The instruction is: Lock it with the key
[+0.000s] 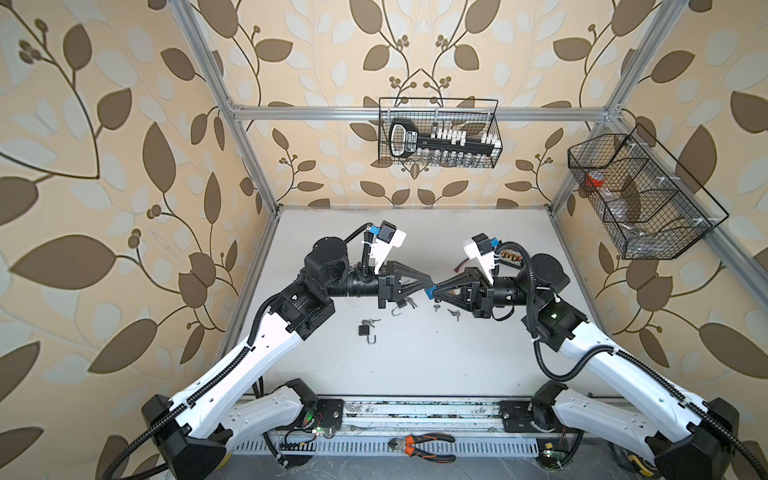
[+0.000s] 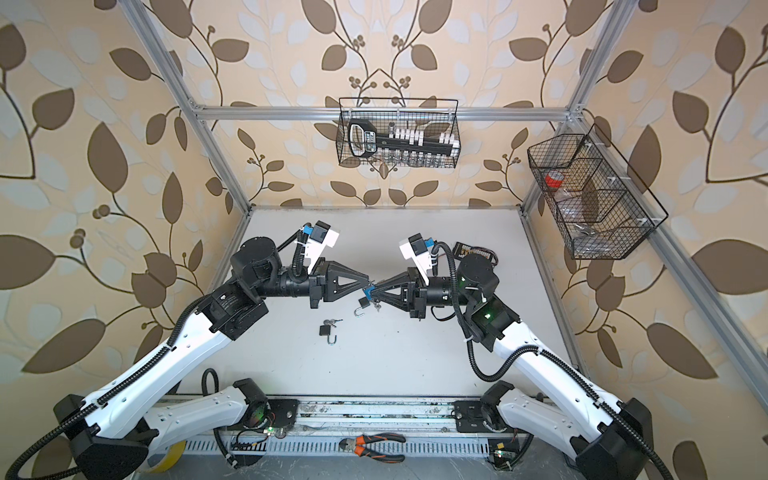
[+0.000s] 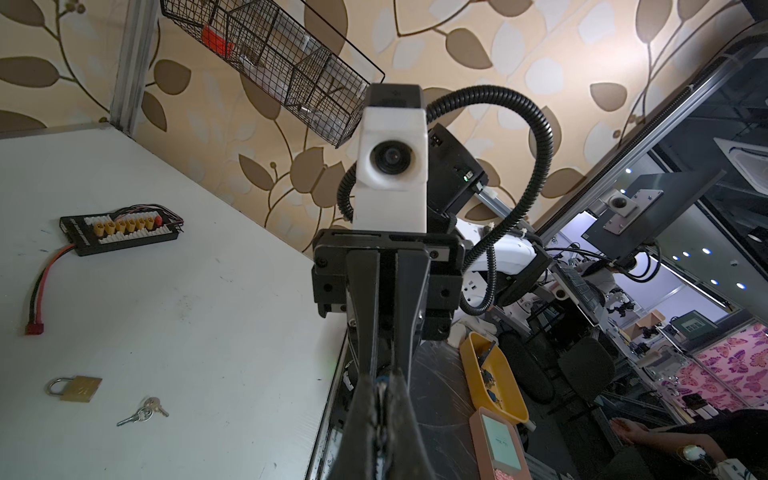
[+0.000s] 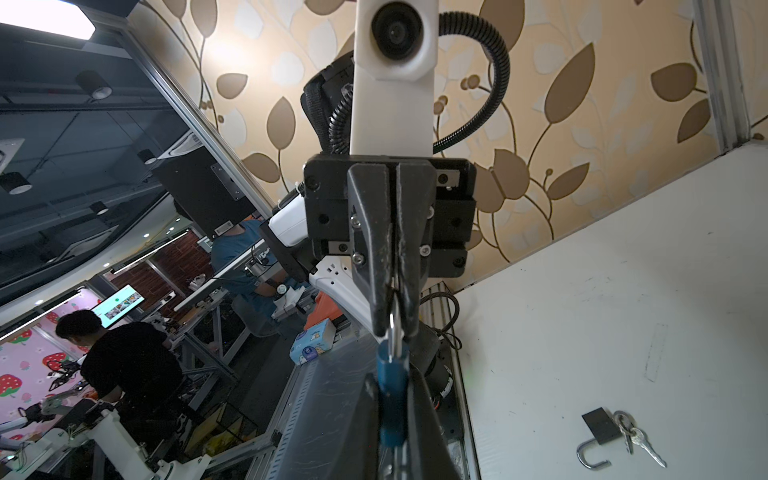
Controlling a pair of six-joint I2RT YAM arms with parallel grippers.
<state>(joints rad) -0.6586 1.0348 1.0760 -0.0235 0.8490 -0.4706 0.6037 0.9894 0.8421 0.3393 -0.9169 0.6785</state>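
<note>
Mid-table, tip to tip: R claw [image 1: 433,292] clenched on blue lock [image 4: 390,374]; L claw [image 1: 427,283] clenched on its silver end [image 4: 394,326], key or shackle unclear.

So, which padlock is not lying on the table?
The blue padlock, held up in the right tool; the rest, such as the black padlock, lie on the table.

Four padlocks [image 1: 364,330], two wire baskets [image 1: 386,124]

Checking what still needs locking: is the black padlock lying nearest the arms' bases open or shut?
Open. The black padlock lies with its shackle pulled out, one end free of the body; keys lie beside it.
</note>
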